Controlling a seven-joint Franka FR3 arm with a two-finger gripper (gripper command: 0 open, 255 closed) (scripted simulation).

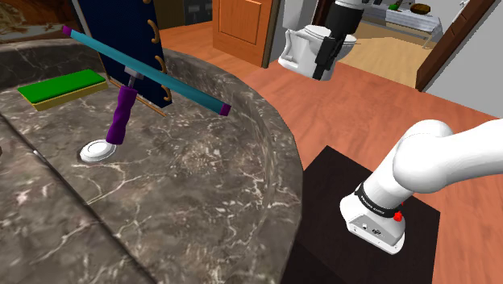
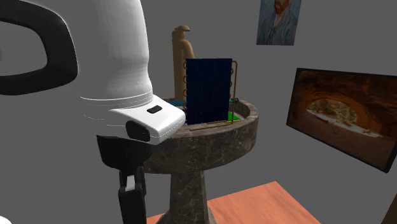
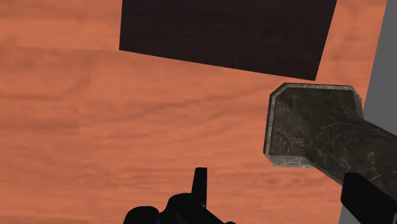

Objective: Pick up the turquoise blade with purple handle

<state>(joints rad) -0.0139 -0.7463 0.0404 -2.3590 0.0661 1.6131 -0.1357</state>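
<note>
The squeegee (image 1: 185,89) with the blue-green blade and purple handle stands on the dark stone table (image 1: 201,194), against a dark blue rack (image 1: 129,32), well apart from the hand (image 1: 326,60). The hand hangs over the orange floor (image 1: 363,105), fingers spread, holding nothing

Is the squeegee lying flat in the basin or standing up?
Standing up, tilted: the squeegee rests on its purple handle beside the drain, turquoise blade raised before the dark blue panel.
</note>
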